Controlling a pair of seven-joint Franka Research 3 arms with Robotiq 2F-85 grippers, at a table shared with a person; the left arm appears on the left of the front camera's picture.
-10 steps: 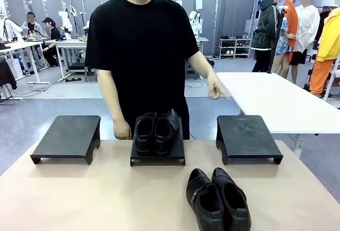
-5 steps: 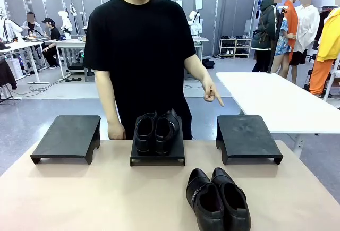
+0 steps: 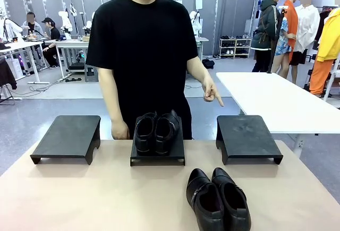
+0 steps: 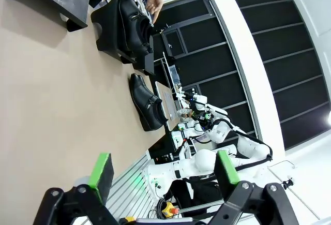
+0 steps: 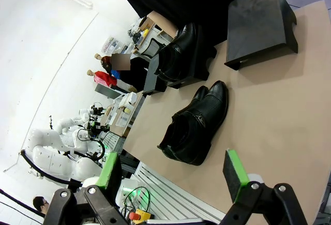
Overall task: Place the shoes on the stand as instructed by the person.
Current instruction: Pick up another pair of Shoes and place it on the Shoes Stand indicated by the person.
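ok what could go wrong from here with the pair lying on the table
The person's hand points down toward the right stand but hangs short of it, on the middle stand's side, so the target could be misread.
The buckle-strap pair lies side by side, touching; the open right gripper might catch one shoe and shove the other.

I see two pairs of glossy black dress shoes. One pair [image 3: 156,131] sits side by side on the middle stand [image 3: 158,157], a low black platform at the far centre of the table. The buckle-strap pair [image 3: 218,199] rests on the tabletop, near and right of centre, toes pointing away from me. Matching stands sit far left [image 3: 68,135] and far right [image 3: 247,135]. The person [image 3: 143,45], in a black T-shirt, stands behind the middle stand. Their hand [image 3: 212,94] on the right points a finger down toward the right stand.
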